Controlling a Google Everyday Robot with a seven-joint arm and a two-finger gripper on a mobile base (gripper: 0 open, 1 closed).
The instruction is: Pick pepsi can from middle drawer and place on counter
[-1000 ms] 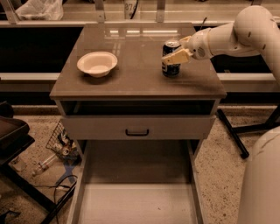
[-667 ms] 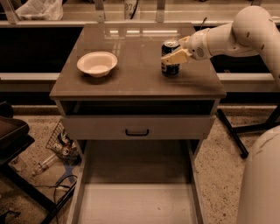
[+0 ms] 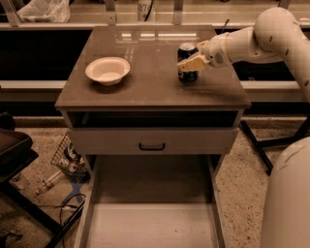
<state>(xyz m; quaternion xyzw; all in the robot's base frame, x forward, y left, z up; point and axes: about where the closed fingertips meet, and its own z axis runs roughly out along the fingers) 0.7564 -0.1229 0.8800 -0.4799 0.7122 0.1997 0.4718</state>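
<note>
A: Nothing's moved since a second ago, right?
B: No, the gripper has opened. We see gripper [image 3: 188,63] open at can [image 3: 187,50], which stands upright on counter [image 3: 145,89], right side. Drawer [image 3: 150,227] open below; bowl [image 3: 107,70] left.

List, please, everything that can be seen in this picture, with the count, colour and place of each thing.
pepsi can: one, dark blue, upright on the counter, right rear part.
bowl: one, white, on the counter, left side.
counter: one, glossy grey-brown, top of the cabinet.
drawer front: one, grey with a black handle, just below the counter.
middle drawer: one, pale grey floor, pulled out at the bottom.
plastic bag: one, whitish, top left, behind the cabinet.
wire basket: one, dark, on the floor, left of the cabinet.
arm: one, white, reaching in from the right.
gripper: one, beige, at the pepsi can.
</note>
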